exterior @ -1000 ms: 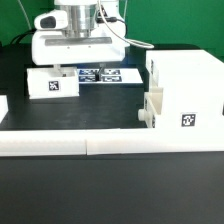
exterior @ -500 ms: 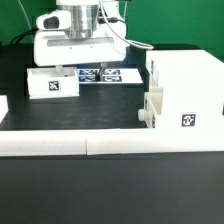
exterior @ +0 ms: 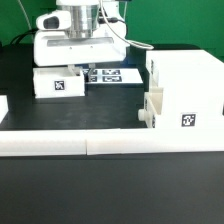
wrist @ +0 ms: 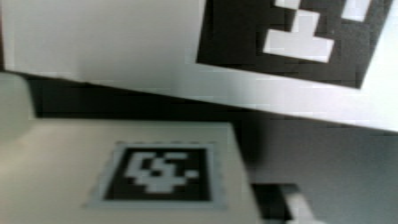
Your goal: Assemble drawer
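The large white drawer housing (exterior: 185,80) stands at the exterior view's right, with a tag (exterior: 187,121) on its front. One small tray (exterior: 151,110) sits against its left side. A second small white tray (exterior: 57,85) with a tag lies on the black table under the arm. My gripper (exterior: 72,68) is down at this tray's right wall, its fingers in view on either side of the wall, and seems shut on it. In the wrist view two tags show close up.
The marker board (exterior: 108,75) lies just right of the held tray and also shows in the wrist view (wrist: 294,30). A long low white border wall (exterior: 110,143) runs across the front. Another white piece (exterior: 3,105) sits at the left edge.
The small tray under the gripper has shifted to the exterior view's right, toward the marker board. The housing and the other tray have not moved.
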{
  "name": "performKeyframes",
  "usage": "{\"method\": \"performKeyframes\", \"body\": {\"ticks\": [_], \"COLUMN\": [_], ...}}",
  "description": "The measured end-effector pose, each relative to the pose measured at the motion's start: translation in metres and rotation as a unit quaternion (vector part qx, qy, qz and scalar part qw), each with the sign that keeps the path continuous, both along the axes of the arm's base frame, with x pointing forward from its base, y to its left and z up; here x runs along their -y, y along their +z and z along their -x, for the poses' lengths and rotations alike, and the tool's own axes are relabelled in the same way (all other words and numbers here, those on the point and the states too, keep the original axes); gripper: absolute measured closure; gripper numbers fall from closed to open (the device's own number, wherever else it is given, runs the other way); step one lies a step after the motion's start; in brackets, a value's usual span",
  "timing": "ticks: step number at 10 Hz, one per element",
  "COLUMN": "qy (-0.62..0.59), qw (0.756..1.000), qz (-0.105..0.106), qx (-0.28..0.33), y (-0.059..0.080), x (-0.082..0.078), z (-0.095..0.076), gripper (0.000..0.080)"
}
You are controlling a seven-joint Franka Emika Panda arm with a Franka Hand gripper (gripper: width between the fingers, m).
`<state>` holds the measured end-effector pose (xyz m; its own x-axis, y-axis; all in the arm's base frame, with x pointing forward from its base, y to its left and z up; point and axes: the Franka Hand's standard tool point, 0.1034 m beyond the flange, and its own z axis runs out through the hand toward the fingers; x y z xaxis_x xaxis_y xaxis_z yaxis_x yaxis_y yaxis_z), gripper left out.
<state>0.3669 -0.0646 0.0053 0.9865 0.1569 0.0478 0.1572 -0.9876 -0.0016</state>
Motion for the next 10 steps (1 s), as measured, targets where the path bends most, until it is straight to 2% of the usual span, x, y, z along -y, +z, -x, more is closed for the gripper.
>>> {"method": "performKeyframes", "body": {"ticks": [1, 8, 9, 10], "qy": [0.000, 0.000, -0.001, 0.002], "qw": [1.000, 1.000, 1.000, 1.000], "qz": [0.000, 0.000, -0.002, -0.007], "qx": [0.000, 0.000, -0.003, -0.017], "y": [0.000, 0.000, 0.000, 0.012], "x": [0.000, 0.000, -0.002, -0.017], "z": [0.000, 0.000, -0.001, -0.009], "gripper": [0.0758, 0.0758, 0.0757, 0.0757]}}
